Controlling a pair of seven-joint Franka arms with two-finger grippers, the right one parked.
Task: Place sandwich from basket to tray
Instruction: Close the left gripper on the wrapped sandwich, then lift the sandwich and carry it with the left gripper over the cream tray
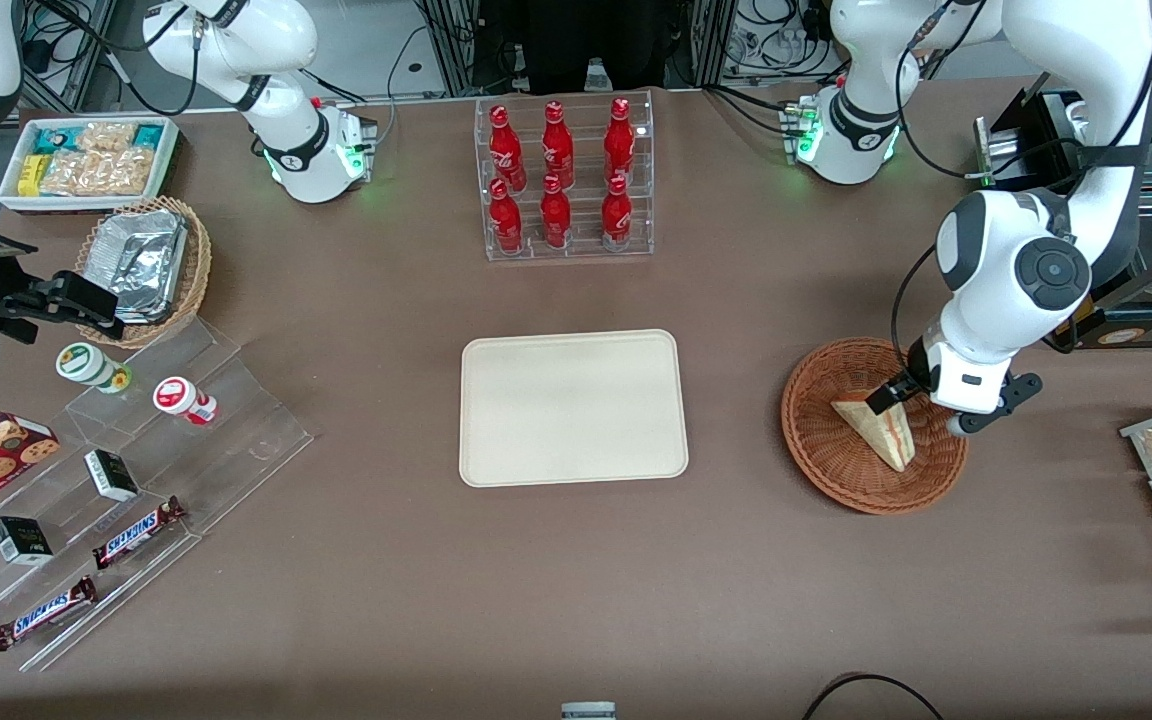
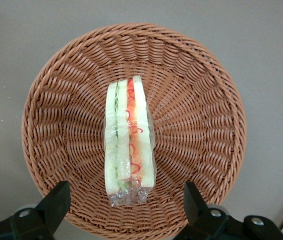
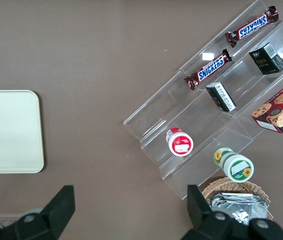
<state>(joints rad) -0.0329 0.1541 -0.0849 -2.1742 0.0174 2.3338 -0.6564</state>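
The sandwich (image 2: 129,137) lies inside the basket (image 2: 201,90), on its woven bottom and close to the middle, with the red and pale green layers of its cut edge turned up toward the wrist camera and a clear wrap around it. The gripper (image 2: 126,202) hangs well above it with the fingers (image 2: 56,200) wide apart, one on each side of the wedge, and they hold nothing. So I judge the step in hand is the approach for the grasp. The next move calls for going straight down until the pads stand beside the two bread faces, then closing gently, because the bread looks soft. The tray (image 1: 573,407) waits bare at the middle of the table, well apart from the basket, toward the parked arm's end
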